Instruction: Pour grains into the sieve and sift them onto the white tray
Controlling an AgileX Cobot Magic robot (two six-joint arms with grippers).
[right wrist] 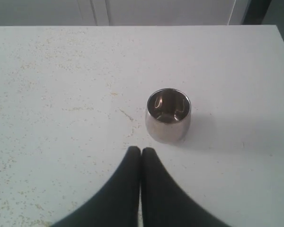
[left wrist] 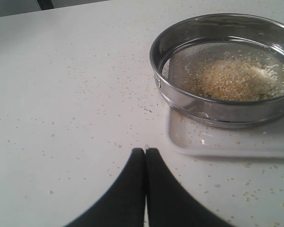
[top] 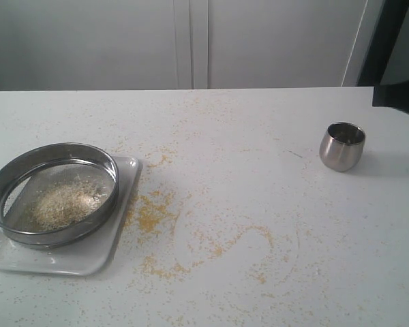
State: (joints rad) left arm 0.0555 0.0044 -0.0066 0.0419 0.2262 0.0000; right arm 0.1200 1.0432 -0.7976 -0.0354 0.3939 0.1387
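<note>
White surface in front of pale cabinet panels, with thin yellow specks strewn over most of it. They are thickest in a patch just right of the white tray and in a loose trail running on toward the near middle. The white tray lies flat at the near left of the exterior view. The sieve sits upright on the tray and covers most of it; bare tray shows along the near edge and the right side. The grains lie in a low pale beige heap on the mesh inside the sieve, toward its near side, and grey mesh shows around them. A few loose grains lie on the bare tray rim in the left wrist view. A small steel cup stands upright at the far right, well apart from the sieve, mouth up, with shiny metal visible inside. The left pincer is closed, black fingers pressed together and gripping nothing, above the bare surface near the tray corner and touching neither tray nor sieve. The right pincer is also closed and holding nothing, its tips high above the table and well away from the cup. There is a dark shape at the right edge of the exterior view; I can't tell what it is.
</note>
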